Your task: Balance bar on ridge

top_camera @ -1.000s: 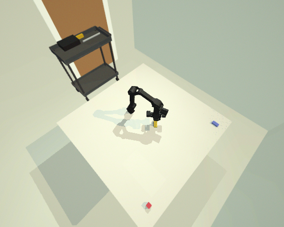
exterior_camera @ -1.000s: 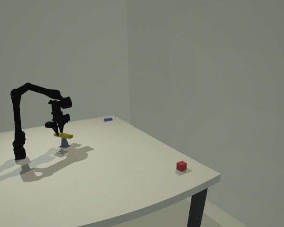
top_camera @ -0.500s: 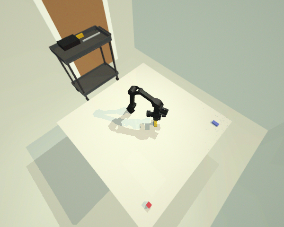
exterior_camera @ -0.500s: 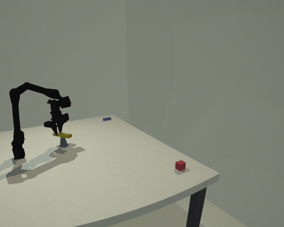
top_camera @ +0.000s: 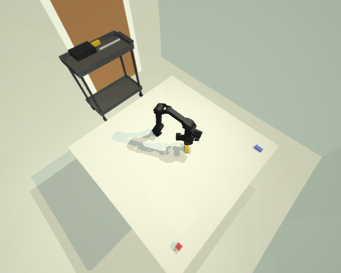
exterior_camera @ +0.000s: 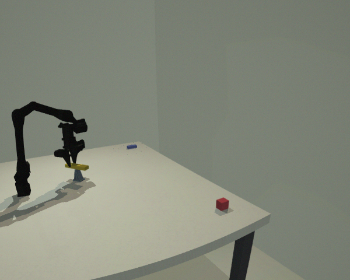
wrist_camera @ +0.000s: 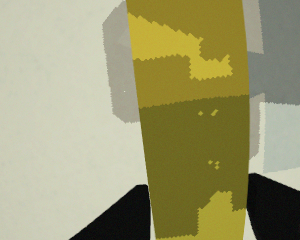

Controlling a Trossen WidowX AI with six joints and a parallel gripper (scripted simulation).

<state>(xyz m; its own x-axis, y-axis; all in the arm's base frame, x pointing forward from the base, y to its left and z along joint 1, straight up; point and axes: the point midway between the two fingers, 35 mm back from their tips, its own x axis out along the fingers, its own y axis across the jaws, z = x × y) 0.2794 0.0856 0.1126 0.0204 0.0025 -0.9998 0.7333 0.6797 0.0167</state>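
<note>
The yellow bar (top_camera: 186, 149) (exterior_camera: 81, 166) (wrist_camera: 195, 135) lies across the top of the grey-blue ridge (exterior_camera: 78, 175), clear of the table, and looks about level. In the top view the ridge cannot be made out under the bar and arm. My gripper (top_camera: 188, 144) (exterior_camera: 72, 164) (wrist_camera: 197, 191) points down with one finger on each side of the bar, toward its end nearer the arm base. The fingers are slightly open around it. Thin gaps show beside the bar low in the wrist view; contact higher up is hard to tell.
A red cube (top_camera: 178, 246) (exterior_camera: 222, 204) is near one table corner, and a blue block (top_camera: 258, 148) (exterior_camera: 132, 146) near another. A dark cart (top_camera: 105, 63) with a black box (top_camera: 82, 50) stands beyond the table (top_camera: 129, 187) (exterior_camera: 139, 228).
</note>
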